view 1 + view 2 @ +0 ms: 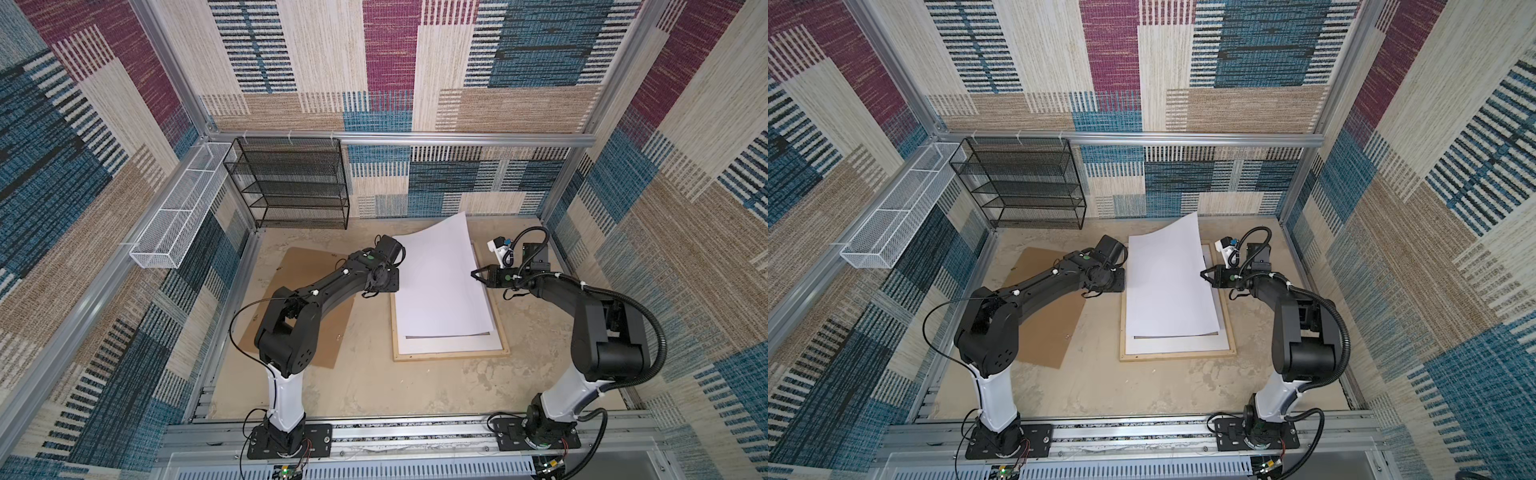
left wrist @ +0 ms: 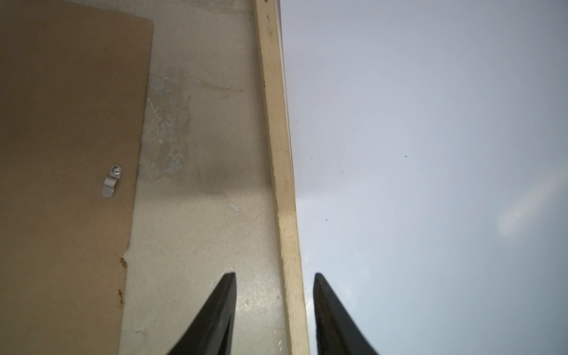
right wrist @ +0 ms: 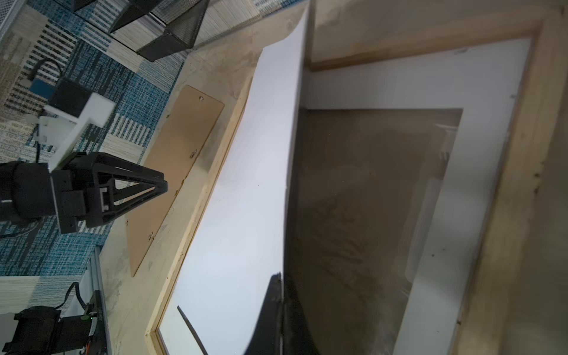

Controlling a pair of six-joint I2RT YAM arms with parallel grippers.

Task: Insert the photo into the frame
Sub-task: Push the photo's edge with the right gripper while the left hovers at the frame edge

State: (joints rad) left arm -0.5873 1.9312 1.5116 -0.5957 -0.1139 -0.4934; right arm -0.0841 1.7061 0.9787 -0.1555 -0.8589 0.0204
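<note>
Paper photo (image 1: 440, 282): light, thin, floppy, white back up; likely creases easily. Left edge down in frame (image 1: 449, 356), right edge raised and bowed. Right gripper (image 1: 473, 273) pinched tight on raised edge. Left gripper (image 2: 274, 273) half-open, empty, above frame rail. Grip edges only.

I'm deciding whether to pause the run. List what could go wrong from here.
1. The right hand pinches the photo at one edge only; the sheet bows with its far corner raised, so it may crease or slip.
2. The left hand hangs open over a rail of the frame; closing there could shift it.
3. The photo looks askew over the mat, so it may land on a rail.
</note>
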